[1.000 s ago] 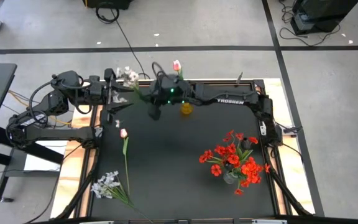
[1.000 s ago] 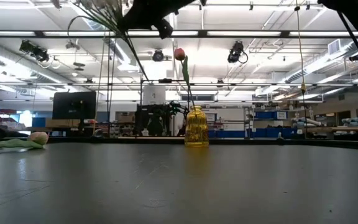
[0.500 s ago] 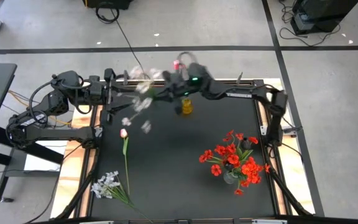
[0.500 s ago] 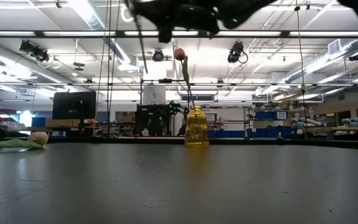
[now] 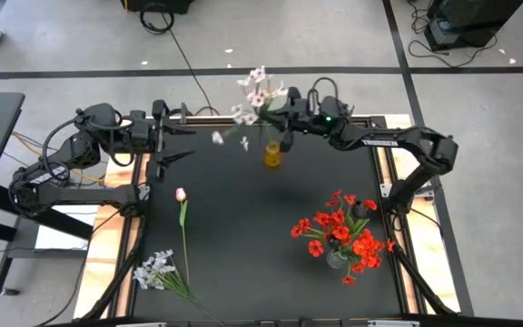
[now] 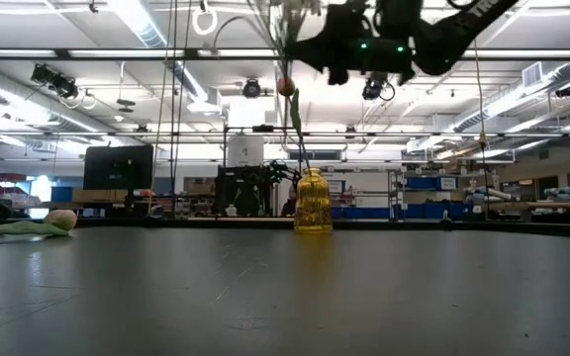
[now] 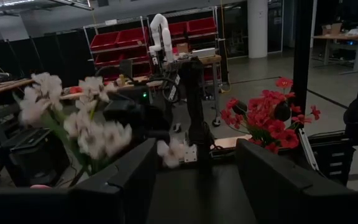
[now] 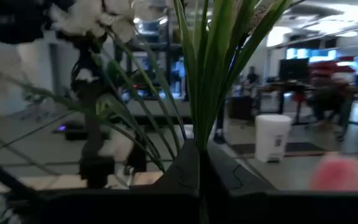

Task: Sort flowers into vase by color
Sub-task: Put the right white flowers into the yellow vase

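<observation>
Spray (image 5: 255, 94) of white blossoms, stems pinched in closed R gripper (image 5: 284, 116), hangs high over yellow vase (image 5: 271, 154) w/ pink tulip (image 6: 286, 87) already in it; L gripper (image 5: 172, 145) waits open at table's left edge; risk: white dropped in w/ pink, colours mixed.

Bright ceiling strips glare in low view; wrist views dim, blurred.

The brand name TROSSEN is readable on the R arm in these views.
</observation>
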Controlling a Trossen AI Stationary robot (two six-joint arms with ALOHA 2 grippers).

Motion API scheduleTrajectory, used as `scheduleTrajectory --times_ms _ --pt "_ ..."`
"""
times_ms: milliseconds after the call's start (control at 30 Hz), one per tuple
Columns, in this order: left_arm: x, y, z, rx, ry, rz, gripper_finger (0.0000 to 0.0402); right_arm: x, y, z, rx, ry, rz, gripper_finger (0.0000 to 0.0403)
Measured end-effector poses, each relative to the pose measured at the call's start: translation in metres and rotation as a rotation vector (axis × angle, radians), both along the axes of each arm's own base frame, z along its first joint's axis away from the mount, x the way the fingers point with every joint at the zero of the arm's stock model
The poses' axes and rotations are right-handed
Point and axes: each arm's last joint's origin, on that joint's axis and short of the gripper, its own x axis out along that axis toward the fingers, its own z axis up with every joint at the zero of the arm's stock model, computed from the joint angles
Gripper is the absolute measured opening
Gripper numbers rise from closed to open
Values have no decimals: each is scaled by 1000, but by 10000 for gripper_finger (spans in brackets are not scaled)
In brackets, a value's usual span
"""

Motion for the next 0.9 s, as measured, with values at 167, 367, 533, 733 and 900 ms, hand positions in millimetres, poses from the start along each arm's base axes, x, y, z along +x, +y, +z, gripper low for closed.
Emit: scheduleTrajectory --times_ms 167,367,533,733,900 --pt "0 0 0 0 0 0 224 -21 -11 -6 28 14 -89 7" --pt "0 0 0 0 0 0 224 -30 -13 -15 60 34 -98 7" --pt "0 0 0 0 0 0 224 -29 -14 -20 43 53 -119 7" --pt "0 0 0 0 0 0 224 -28 -14 -23 42 85 -126 7" --pt "0 0 0 0 0 0 224 -27 -12 -28 50 138 -126 8"
